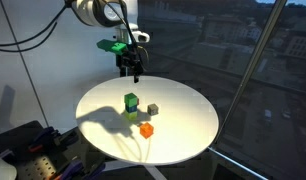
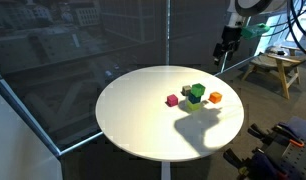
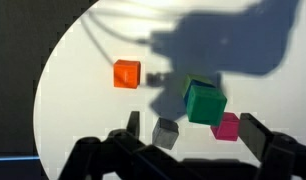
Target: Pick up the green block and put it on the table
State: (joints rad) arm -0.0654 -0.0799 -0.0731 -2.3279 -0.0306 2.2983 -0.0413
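The green block (image 1: 130, 99) stands on top of a blue block on a paler yellow-green block (image 1: 131, 114) near the middle of the round white table (image 1: 183, 140). It also shows in the other exterior view (image 2: 197, 92) and in the wrist view (image 3: 205, 103). My gripper (image 1: 134, 68) hangs well above the table's far edge, clear of the blocks; it is also in an exterior view (image 2: 222, 60). In the wrist view its fingers (image 3: 191, 125) are spread wide and hold nothing.
An orange block (image 3: 127, 73), a grey block (image 3: 166, 132) and a pink block (image 3: 226, 126) lie on the table close round the green one. A wooden chair (image 2: 274, 68) stands beyond the table. Windows lie behind it.
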